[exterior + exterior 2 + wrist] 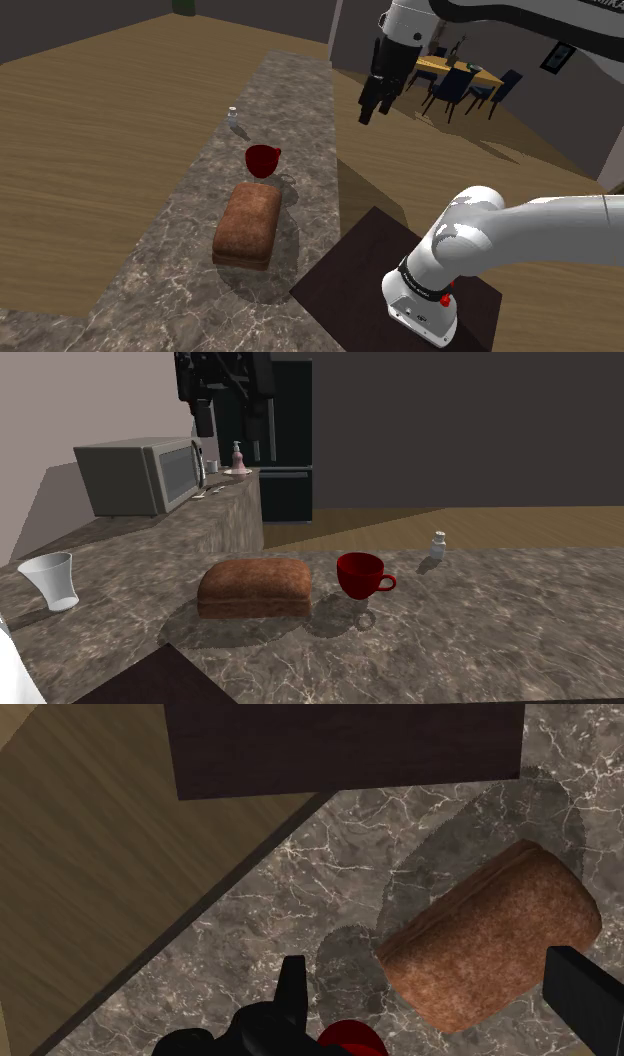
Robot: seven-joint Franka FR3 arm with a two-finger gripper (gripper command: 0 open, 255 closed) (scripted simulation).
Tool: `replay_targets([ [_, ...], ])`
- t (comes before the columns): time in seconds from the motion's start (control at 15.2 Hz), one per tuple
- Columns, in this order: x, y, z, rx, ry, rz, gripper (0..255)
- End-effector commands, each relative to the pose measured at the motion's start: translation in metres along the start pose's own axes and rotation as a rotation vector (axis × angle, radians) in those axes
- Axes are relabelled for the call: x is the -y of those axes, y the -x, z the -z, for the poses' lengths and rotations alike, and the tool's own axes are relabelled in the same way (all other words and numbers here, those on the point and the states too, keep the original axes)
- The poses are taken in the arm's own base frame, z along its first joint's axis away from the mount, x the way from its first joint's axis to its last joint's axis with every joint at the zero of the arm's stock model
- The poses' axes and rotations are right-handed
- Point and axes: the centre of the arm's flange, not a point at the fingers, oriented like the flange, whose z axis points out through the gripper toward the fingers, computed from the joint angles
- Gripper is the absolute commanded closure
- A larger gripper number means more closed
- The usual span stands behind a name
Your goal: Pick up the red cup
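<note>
A red cup with a handle stands upright on the marble counter, just beyond a brown loaf of bread. In the second exterior view the red cup sits right of the loaf, its handle pointing away from it. My black gripper hangs high in the air, well above the counter and off its edge toward the shoulder view's right. In the wrist view the gripper is open, its fingers wide apart and holding nothing. The cup peeks out by the hand's body.
A small white shaker stands farther along the counter past the cup. A white tumbler and a microwave sit toward the second exterior view's left. The dark stand top borders the counter. Wood floor surrounds it.
</note>
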Motion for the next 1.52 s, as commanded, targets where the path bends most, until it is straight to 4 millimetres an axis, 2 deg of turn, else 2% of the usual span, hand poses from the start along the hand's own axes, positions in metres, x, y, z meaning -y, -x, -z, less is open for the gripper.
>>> replay_targets([
  [0.0, 0.0, 0.0, 0.0, 0.0, 0.0, 0.0, 0],
  [1.45, -0.06, -0.215, -0.189, 0.012, -0.026, -0.003, 0],
])
